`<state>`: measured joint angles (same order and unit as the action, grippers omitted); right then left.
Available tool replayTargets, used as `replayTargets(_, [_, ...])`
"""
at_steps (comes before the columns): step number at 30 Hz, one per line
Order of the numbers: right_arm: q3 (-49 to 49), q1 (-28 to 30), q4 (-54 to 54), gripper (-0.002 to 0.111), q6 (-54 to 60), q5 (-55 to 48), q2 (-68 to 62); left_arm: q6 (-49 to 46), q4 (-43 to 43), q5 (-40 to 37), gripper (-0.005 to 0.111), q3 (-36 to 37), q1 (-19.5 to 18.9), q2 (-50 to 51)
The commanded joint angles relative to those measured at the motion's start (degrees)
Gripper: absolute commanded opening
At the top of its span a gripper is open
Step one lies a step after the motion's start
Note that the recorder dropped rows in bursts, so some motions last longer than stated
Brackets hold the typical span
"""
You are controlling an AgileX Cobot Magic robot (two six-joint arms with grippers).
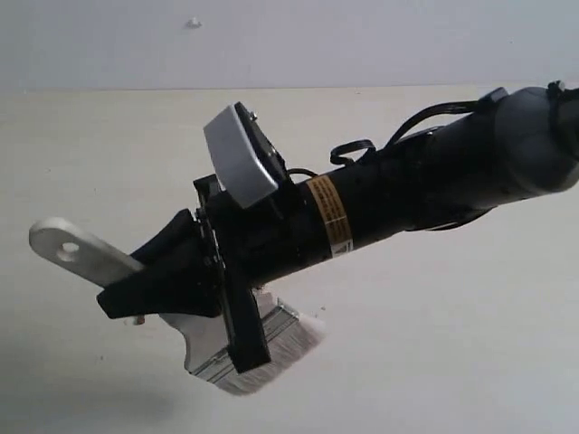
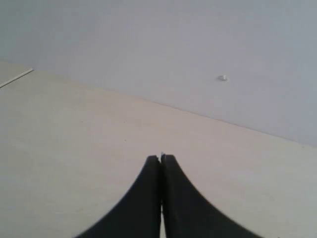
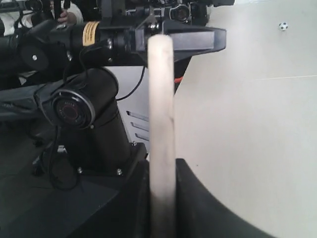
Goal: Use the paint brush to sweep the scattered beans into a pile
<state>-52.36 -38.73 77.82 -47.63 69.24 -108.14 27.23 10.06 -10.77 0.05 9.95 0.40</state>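
Paint brush [image 1: 204, 336] angled near worktop [image 1: 452, 362], right claw [image 1: 136, 294] clamped mid-handle. Light; stiff handle, soft bristles [image 1: 294, 339]. Likely steadier gripped nearer bristles. Left claw [image 2: 160, 158] pressed together, empty. Beans unseen.

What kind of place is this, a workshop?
Probably a robotics lab's test bench: a bare pale table, a black robot arm holding a paint brush, and a second arm at the table's edge.
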Motion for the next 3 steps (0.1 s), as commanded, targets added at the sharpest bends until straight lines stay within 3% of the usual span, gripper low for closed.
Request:
replayTargets(1, [2.30,0.25,-0.87,0.000,7.55,0.73,-1.01,-0.07,-0.12,0.08,0.000,-0.05,0.30,-0.40])
replayTargets(3, [2.30,0.25,-2.07,0.000,8.99,0.73,-2.22,-0.07,-0.12,0.08,0.000,-0.05,0.30,-0.40])
